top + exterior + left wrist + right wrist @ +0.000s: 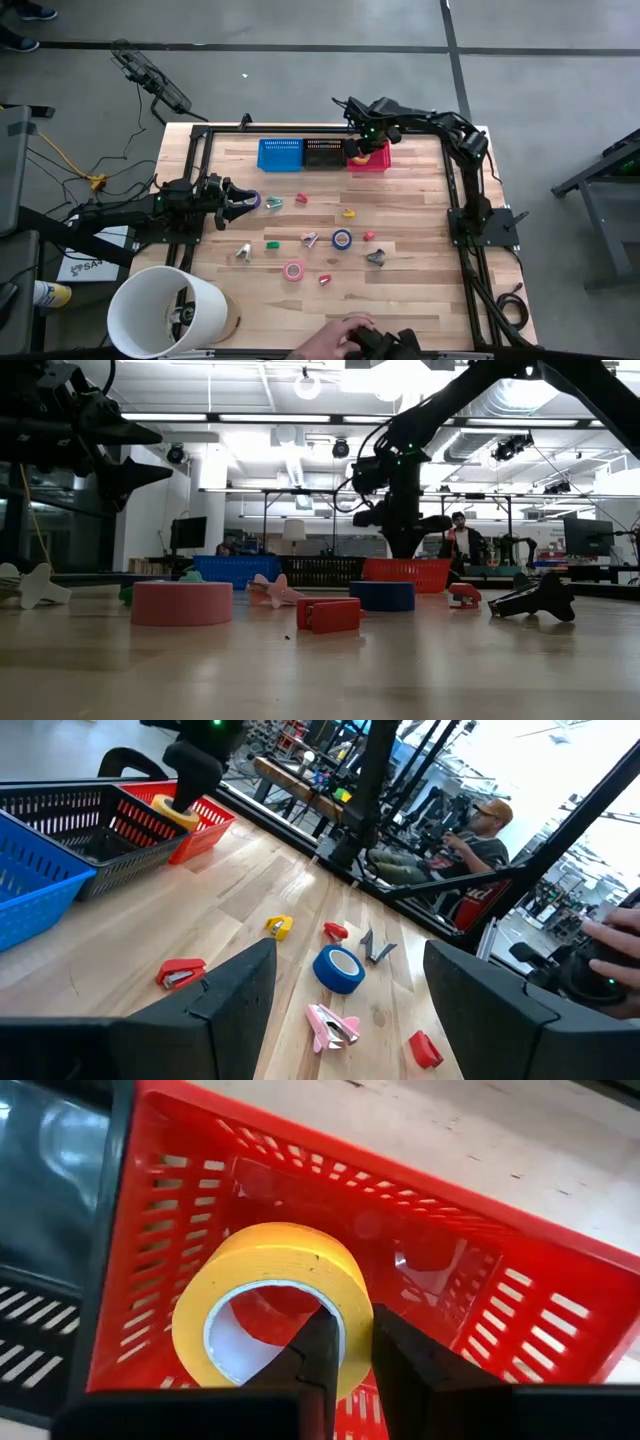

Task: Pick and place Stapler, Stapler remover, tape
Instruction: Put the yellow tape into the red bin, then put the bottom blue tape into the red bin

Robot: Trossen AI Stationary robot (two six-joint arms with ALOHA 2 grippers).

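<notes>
My right gripper [366,148] points down over the red basket [380,162] at the table's far edge, shut on the yellow tape [270,1260]. My left gripper [243,200] waits open and level at the table's left. The purple tape [254,200] lies by its fingertips. The blue tape [342,239] and the pink tape [294,270] lie flat mid-table. Around them lie small red staplers [301,198] [368,236], a pink staple remover [309,238] and a dark one [375,257]. My right gripper pinches the yellow tape's wall [352,1295], one finger [318,1355] inside the open centre and the other [405,1355] outside. The fingers come from above, pointing down. The roll hangs tilted within the red basket's walls; whether it touches the floor I cannot tell.
A blue basket [280,153] and a black basket [323,152] stand left of the red one along the far edge. A big white cylinder [165,310] stands at the near left corner. A person's hand [340,335] shows at the near edge.
</notes>
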